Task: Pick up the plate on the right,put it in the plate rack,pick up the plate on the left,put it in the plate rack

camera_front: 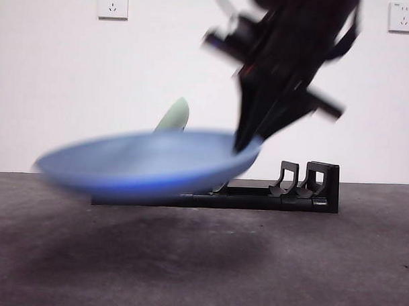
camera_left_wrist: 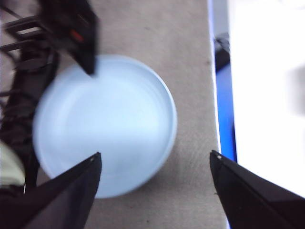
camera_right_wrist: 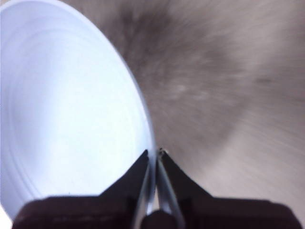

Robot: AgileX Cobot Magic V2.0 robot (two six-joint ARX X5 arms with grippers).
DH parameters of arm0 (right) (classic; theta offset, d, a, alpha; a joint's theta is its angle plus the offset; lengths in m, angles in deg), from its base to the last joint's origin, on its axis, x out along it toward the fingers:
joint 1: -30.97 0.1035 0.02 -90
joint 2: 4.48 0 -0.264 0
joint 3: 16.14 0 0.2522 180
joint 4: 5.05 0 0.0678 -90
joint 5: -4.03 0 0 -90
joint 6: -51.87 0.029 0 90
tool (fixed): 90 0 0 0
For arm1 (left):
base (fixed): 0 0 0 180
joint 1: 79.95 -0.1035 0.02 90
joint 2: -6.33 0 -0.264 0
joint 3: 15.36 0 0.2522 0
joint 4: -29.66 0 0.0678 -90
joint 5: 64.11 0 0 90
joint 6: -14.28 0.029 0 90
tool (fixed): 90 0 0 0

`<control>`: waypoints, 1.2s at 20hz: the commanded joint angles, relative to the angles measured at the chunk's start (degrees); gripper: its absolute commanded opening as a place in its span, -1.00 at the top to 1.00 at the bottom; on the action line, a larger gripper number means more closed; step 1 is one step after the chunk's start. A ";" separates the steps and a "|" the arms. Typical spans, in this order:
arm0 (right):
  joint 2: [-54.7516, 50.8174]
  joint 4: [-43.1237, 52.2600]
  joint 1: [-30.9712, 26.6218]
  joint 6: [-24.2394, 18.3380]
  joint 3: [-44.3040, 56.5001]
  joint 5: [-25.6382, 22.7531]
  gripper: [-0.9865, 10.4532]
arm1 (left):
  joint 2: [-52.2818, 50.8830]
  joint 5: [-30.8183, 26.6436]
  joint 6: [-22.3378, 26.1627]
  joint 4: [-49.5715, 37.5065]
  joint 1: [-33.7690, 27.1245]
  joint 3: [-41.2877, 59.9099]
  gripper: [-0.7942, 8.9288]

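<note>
- While I carry it, the blue plate point(camera_front: 147, 163) hangs in the air above the grey table point(camera_front: 201, 260), lying nearly flat with its far rim slightly raised, and it looks smeared by motion blur.
- My right gripper point(camera_right_wrist: 156, 153) is pinching that plate by its rim: the two black jaws are pressed together on the thin edge, one on each face, so the plate juts out sideways from the grip.
- Seen from the front, the same right gripper point(camera_front: 248, 144) comes down dark and slanted from the top of the picture and meets the plate at its right-hand edge.
- I judge the edge grip is chosen so the plate can later be tipped upright and slid between prongs.
- The plate rack point(camera_front: 297, 193) sits on the table behind the plate, long, low and black, with blocky ends; much of it is hidden by the plate.
- A pale green plate point(camera_front: 173, 117) stands tilted on edge behind the blue one, seemingly already lodged in the rack, though its base is hidden.
- My left gripper point(camera_left_wrist: 155, 164) hovers above, jaws spread wide and holding nothing, looking down on the blue plate point(camera_left_wrist: 107, 124) and the table edge.
- I judge it is moving in to take the plate from my right gripper.
- Next, I would need to pass the plate to my left gripper.
</note>
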 commanded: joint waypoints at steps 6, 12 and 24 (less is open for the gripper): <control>-12.28 -9.14 -6.03 -2.62 0.33 4.63 0.86 | 14.27 -16.02 9.44 -8.15 12.83 -0.09 0.04; -14.73 -12.59 -6.93 -3.91 0.31 7.45 0.86 | 20.85 -24.11 10.21 -12.52 14.01 -0.09 0.08; -14.73 -13.53 -6.95 -3.93 -3.39 8.76 0.85 | 21.14 -22.69 9.53 -12.02 14.01 -0.09 0.85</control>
